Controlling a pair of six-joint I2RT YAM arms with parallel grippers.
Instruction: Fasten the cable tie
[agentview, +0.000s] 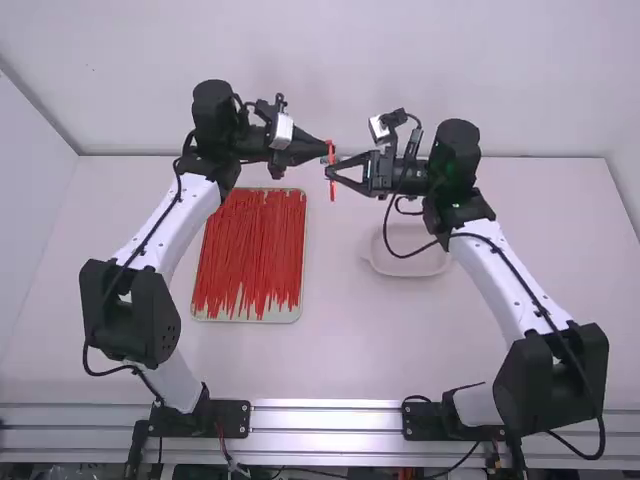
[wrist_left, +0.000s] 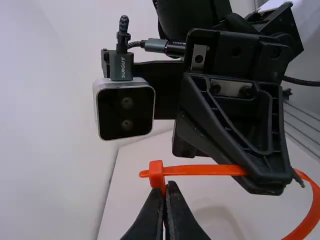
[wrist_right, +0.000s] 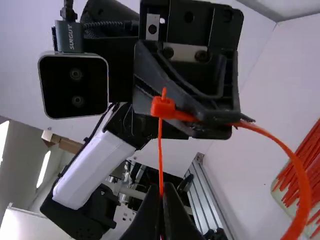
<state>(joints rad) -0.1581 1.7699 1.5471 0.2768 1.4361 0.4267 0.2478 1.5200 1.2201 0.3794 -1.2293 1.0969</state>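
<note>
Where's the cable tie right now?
High view: the cable tie is held aloft between the left gripper and right gripper, beyond the tray of spare ties.

There are two arms, the left arm (agentview: 165, 225) and the right arm (agentview: 505, 275), and two grippers, the left gripper (agentview: 327, 149) and the right gripper (agentview: 331, 176). One cable tie (wrist_left: 200, 171) is separate. One tray (agentview: 245, 318) bears loose red ties (agentview: 250, 250), too many to count. There is one white dish (agentview: 400, 270).

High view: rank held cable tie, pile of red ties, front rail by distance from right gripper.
1. cable tie: pinched in the right gripper, mid-air.
2. pile of red ties: on table, left side.
3. front rail: bottom edge.
</note>
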